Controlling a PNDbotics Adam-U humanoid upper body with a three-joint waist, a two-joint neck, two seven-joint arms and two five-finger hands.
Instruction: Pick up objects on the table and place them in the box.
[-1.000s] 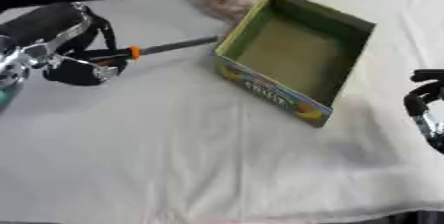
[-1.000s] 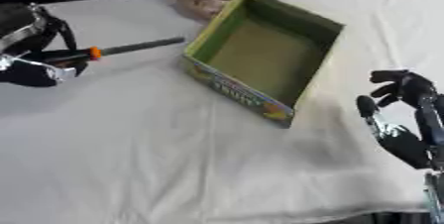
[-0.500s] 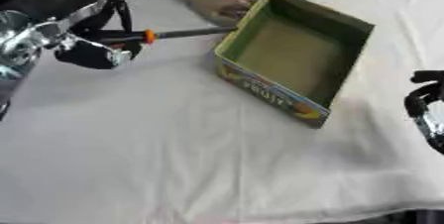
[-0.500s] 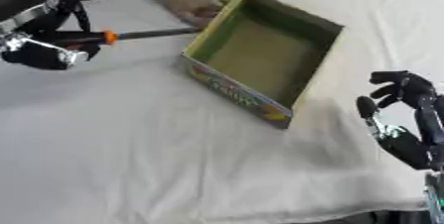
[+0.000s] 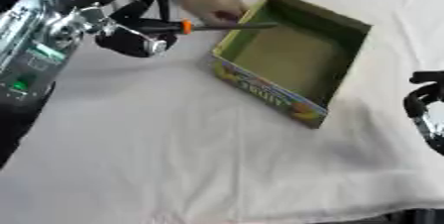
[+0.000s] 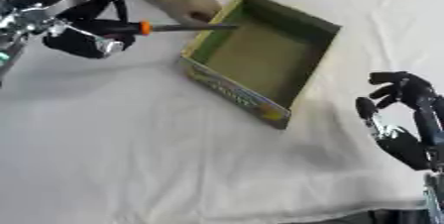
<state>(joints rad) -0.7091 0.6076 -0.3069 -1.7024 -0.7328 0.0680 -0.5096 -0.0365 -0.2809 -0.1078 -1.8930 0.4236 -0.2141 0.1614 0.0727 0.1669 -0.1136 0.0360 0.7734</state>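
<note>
We see the left hand [image 5: 130, 34] with its fingers closed around the black handle of a screwdriver [image 5: 208, 26], holding it above the table so that the metal shaft points over the far-left rim of the open cardboard box [image 5: 295, 64]. A person's hand [image 5: 208, 6] rests at the far-left corner of the box, touching its wall. The right hand [image 6: 395, 119] is at the right edge over the white tablecloth [image 5: 173, 143], fingers relaxed and holding nothing.

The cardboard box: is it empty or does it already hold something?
Empty so far. The box shows only its bare brown floor; the screwdriver, held in the left hand, just crosses its far-left rim.
</note>
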